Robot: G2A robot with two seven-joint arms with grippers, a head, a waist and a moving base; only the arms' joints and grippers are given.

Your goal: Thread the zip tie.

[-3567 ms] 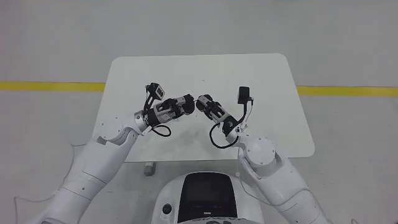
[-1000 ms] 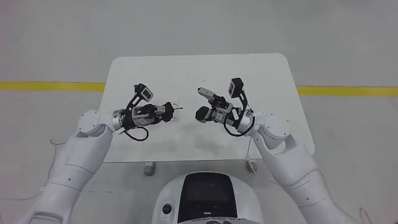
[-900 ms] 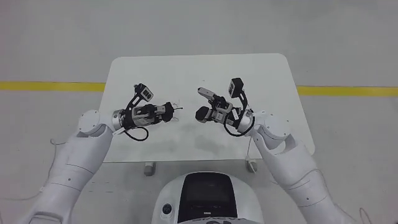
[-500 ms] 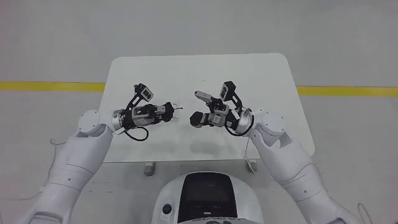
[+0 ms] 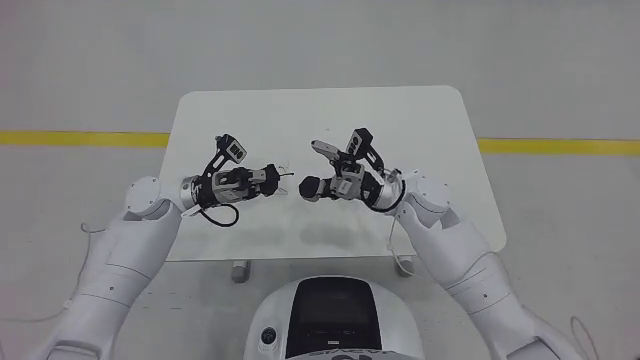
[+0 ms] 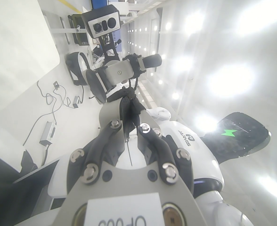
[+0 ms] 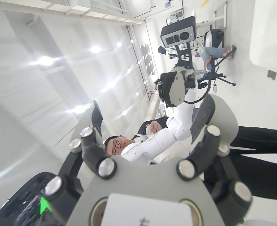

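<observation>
Low in the left wrist view's middle, the left gripper (image 6: 130, 99) is pinched closed on a thin black plastic zip tie (image 6: 129, 151). Farther off, mid-frame in the top view, the right gripper (image 5: 313, 168) gapes wide, holding nothing, above the white rounded table (image 5: 420, 110).

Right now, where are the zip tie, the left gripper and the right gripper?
zip tie (image 6: 129, 152), left wrist view, its thin black tail.
left gripper (image 6: 130, 101), left wrist view, midway between fingertips.
right gripper (image 7: 152, 104), right wrist view, midway between fingertips.
</observation>
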